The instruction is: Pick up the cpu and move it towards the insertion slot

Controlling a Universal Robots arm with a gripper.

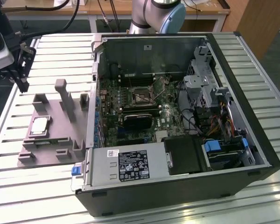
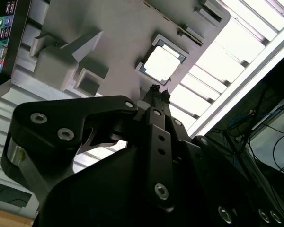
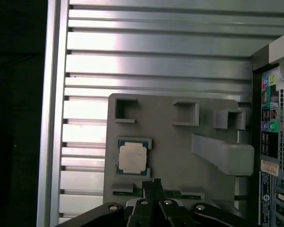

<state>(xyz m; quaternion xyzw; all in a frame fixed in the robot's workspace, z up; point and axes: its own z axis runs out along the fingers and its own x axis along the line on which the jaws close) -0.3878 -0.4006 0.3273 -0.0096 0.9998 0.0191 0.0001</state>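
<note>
Jaws pressed together, holding nothing, poised over the grey tray (image 3: 180,151) beside the cpu (image 3: 133,157). Cpu flat in a tray recess, untouched. Insertion slot (image 1: 142,95) well apart, inside the open computer case (image 1: 177,200) on the slatted surface (image 1: 37,186).

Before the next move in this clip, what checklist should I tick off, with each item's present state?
1. cpu lying flat in its recess of the grey tray: ok.
2. gripper carrying nothing: ok.
3. gripper open for the pick: not ok, it is shut.
4. gripper in contact with the cpu: not ok, it hangs apart from the chip.
5. insertion slot free to receive the cpu: cannot tell.
</note>
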